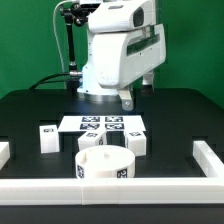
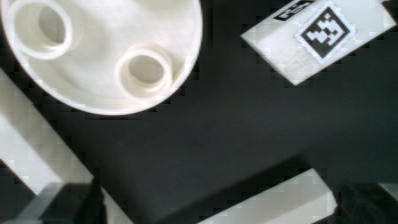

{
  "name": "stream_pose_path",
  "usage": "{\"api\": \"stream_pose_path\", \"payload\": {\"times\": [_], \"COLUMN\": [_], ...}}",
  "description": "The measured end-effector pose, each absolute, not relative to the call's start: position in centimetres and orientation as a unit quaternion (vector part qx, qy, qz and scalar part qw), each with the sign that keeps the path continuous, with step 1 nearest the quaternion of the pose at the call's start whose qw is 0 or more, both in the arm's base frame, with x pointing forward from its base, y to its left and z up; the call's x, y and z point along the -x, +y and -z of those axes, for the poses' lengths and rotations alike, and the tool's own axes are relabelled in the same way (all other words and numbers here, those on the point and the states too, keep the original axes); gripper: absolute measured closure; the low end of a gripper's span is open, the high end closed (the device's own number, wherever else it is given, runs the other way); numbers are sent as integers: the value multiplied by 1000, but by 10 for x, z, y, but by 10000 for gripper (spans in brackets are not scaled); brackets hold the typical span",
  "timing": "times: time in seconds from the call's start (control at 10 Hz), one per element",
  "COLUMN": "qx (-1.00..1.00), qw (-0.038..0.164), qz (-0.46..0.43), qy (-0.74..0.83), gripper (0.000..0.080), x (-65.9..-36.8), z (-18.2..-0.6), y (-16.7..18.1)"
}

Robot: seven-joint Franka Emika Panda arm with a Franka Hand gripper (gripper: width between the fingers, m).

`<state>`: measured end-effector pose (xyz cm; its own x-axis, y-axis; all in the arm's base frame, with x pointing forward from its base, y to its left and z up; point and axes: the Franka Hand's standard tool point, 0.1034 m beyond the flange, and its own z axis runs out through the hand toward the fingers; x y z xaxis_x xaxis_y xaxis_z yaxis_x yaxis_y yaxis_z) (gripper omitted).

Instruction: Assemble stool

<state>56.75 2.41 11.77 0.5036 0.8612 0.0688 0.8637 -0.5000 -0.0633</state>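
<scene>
The stool's round white seat [image 1: 104, 163] lies near the table's front; the wrist view shows its top face [image 2: 98, 50] with two round holes. One tagged white leg [image 1: 47, 137] stands at the exterior view's left, another leg [image 1: 137, 143] at its right, and a third leg [image 1: 92, 141] just behind the seat. A tagged leg [image 2: 306, 40] shows beside the seat in the wrist view. My gripper [image 1: 127, 100] hangs above the table in front of the marker board. The gripper [image 2: 214, 212] is open with its fingers wide apart and nothing held between them.
The marker board [image 1: 100, 124] lies flat between the robot base and the legs. White border rails run along the front [image 1: 110, 190], the exterior view's left [image 1: 5, 152] and its right [image 1: 205, 155]. A blurred white piece [image 2: 231, 198] lies under the gripper in the wrist view.
</scene>
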Motion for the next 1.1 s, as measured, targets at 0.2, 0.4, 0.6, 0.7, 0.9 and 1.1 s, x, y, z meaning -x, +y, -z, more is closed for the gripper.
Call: {"api": "stream_pose_path", "payload": {"times": [0.2,0.4,0.6,0.7,0.9,1.1], "qx": [863,855,828,814,804,806], "qw": [49,47,29,22,25,29], "qz": [17,18,36,42,38,34], "qy": [-503,-516,-559,-579,-593,-590], "gripper": [150,150,150,150,150,150], "x": [-567,-567,-574,-573,-567,-566], "z": [-117,-114,-97,-90,-74,-68], "y": [24,19,-5,-13,-26,-29]}}
